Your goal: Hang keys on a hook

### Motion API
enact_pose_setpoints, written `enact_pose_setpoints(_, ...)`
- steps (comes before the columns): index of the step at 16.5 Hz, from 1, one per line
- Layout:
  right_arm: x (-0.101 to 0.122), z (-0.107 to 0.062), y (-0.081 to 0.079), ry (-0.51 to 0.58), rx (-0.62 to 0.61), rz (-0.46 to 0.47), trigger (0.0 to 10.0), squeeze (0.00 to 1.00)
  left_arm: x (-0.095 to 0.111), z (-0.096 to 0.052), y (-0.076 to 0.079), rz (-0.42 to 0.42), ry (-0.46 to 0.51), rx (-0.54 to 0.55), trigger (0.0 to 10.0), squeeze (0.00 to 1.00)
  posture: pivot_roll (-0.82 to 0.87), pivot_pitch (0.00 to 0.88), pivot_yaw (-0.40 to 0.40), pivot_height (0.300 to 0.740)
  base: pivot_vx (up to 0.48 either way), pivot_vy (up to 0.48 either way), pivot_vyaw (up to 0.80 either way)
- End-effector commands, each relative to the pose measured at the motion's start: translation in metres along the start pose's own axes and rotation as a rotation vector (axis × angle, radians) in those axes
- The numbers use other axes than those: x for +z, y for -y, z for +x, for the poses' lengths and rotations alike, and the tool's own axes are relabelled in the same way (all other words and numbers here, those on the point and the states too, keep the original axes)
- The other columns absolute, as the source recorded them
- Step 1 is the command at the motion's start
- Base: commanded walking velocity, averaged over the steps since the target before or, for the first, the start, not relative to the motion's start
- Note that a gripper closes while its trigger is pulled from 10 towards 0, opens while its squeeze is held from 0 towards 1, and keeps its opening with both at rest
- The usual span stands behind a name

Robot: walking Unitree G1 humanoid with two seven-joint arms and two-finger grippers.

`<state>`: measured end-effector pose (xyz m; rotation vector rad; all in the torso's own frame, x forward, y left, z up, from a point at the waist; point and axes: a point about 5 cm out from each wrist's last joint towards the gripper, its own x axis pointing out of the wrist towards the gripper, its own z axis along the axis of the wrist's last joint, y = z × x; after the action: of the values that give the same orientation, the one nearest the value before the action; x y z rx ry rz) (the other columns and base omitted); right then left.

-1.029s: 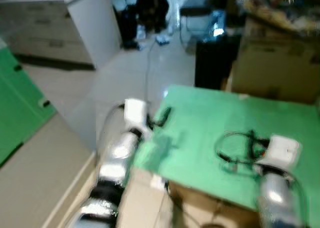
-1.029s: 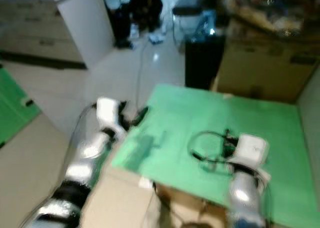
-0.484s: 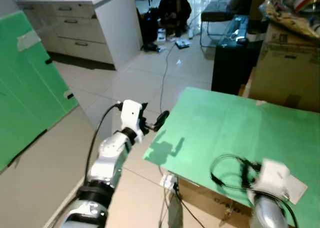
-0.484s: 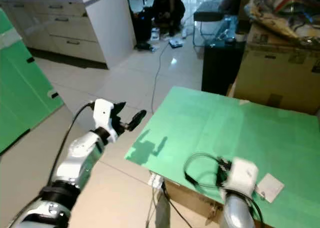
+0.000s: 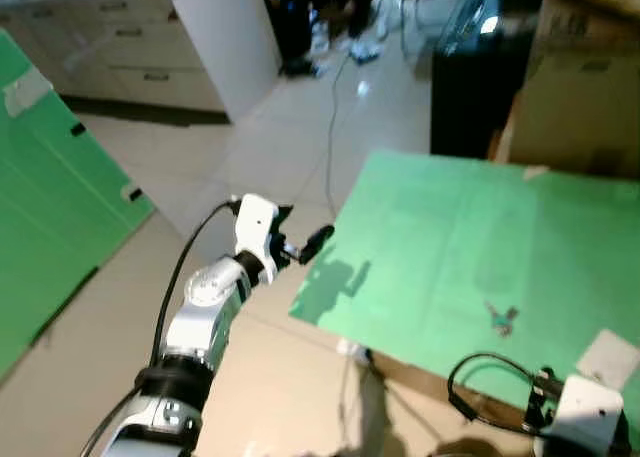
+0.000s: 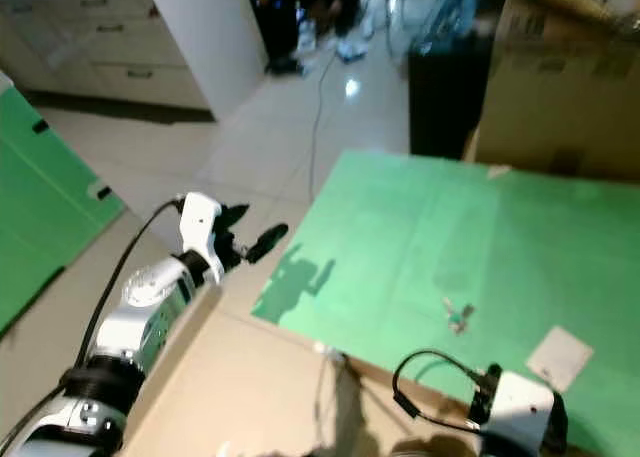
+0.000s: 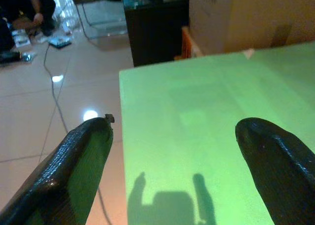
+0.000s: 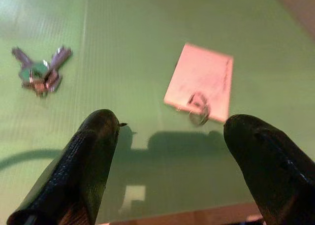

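Observation:
A small bunch of keys (image 5: 500, 319) lies flat on the green board (image 5: 440, 227), also seen as keys (image 8: 38, 72) in the right wrist view. A pale square card (image 8: 202, 82) with a small metal hook (image 8: 198, 111) on it lies to the right of the keys. My right gripper (image 8: 170, 151) is open above the board's near edge, nearer than both the keys and the card, with nothing between its fingers. My right wrist (image 5: 588, 422) shows at the bottom right. My left gripper (image 7: 179, 151) is open in the air, just off the board's left edge.
A slanted green panel (image 5: 50, 197) stands at the left. White drawers (image 5: 150, 37) are at the back left. A black box (image 5: 470, 87) and a cardboard box (image 5: 585, 87) stand behind the board. A cable (image 5: 330, 127) runs across the tiled floor.
The view has shifted and steadied. My right arm has drawn back to the board's near edge, uncovering the keys and the card. The left arm stays beside the board's left edge.

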<state>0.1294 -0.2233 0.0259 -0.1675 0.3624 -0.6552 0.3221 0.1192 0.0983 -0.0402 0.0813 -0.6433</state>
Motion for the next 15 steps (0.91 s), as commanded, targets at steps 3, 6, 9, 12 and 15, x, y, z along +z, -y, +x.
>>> enact_pose_setpoints(3,0.0,0.0,0.003,0.013,-0.048,0.011,10.0,0.0,0.001,-0.013,0.008,0.102,0.018,-0.178,10.0,0.0,-0.14,0.162,0.334,0.74,0.0,0.0,0.0)
enact_pose_setpoints(6,0.019,-0.005,0.013,0.107,-0.084,-0.042,10.0,0.0,0.001,-0.015,0.019,0.057,-0.01,-0.407,10.0,0.0,-0.16,0.157,0.336,0.74,0.0,0.0,0.0)
enact_pose_setpoints(9,0.029,-0.007,0.002,0.153,-0.002,-0.011,10.0,0.0,-0.007,0.001,0.02,-0.006,-0.03,-0.297,10.0,0.0,-0.23,0.126,0.297,0.74,0.0,0.0,0.0)
enact_pose_setpoints(12,0.06,0.001,0.0,0.264,0.087,-0.05,10.0,0.0,-0.011,0.02,0.029,-0.18,0.019,-0.14,10.0,0.0,-0.32,0.068,0.215,0.74,0.0,0.0,0.0)
enact_pose_setpoints(15,0.084,0.02,0.008,0.34,0.155,-0.073,10.0,0.0,-0.021,0.029,0.045,-0.293,0.05,-0.038,10.0,0.0,-0.38,0.025,0.126,0.74,0.0,0.0,0.0)
